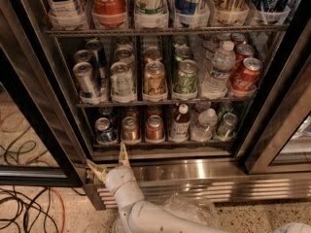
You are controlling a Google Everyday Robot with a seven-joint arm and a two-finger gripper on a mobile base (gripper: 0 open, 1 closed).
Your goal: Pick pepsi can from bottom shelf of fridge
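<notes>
The pepsi can is dark blue with a silver top. It stands at the left end of the bottom shelf of the fridge, whose glass door is open. A copper-brown can is next to it on its right. My gripper is open and empty. It sits below and just in front of the shelf's left end, over the steel base. One finger points up toward the gap between the pepsi can and the copper-brown can. The white arm comes in from the bottom.
A red can, a small bottle, a water bottle and a green can fill the rest of the bottom shelf. Taller cans stand on the racks above. The black door frame is at left. Cables lie on the floor.
</notes>
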